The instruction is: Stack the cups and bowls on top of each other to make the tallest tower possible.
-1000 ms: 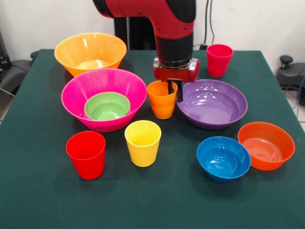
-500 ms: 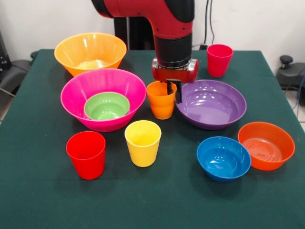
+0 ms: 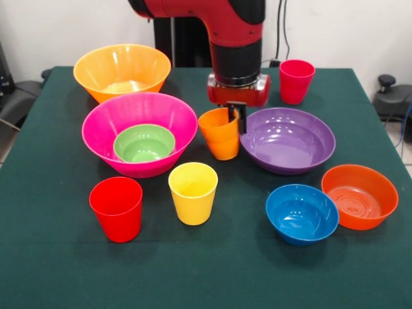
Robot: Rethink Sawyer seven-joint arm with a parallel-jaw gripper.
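My gripper (image 3: 235,120) comes down from above, shut on the right rim of the orange cup (image 3: 219,138), one finger inside and one outside. The cup tilts and hangs just above the cloth, between the big hot-pink bowl (image 3: 103,129) and the wide purple bowl (image 3: 288,140). The small green bowl (image 3: 145,143) sits inside the hot-pink bowl. The big orange-yellow bowl (image 3: 122,67) stands at the back left. The crimson-pink cup (image 3: 296,82) stands at the back right. The yellow cup (image 3: 193,193) and red cup (image 3: 117,209) stand in front. The blue bowl (image 3: 302,214) and medium orange bowl (image 3: 359,196) are front right.
The table (image 3: 206,277) has a dark green cloth. The robot's pedestal and cables are behind its far edge. A dark chair part shows at the far left and a black knob at the far right, both off the table.
The gripper has risen a little with the orange cup's rim in it. The cup, upright on the cloth before, now tilts and is slightly higher. The purple bowl has shifted slightly right. Nothing else has moved.
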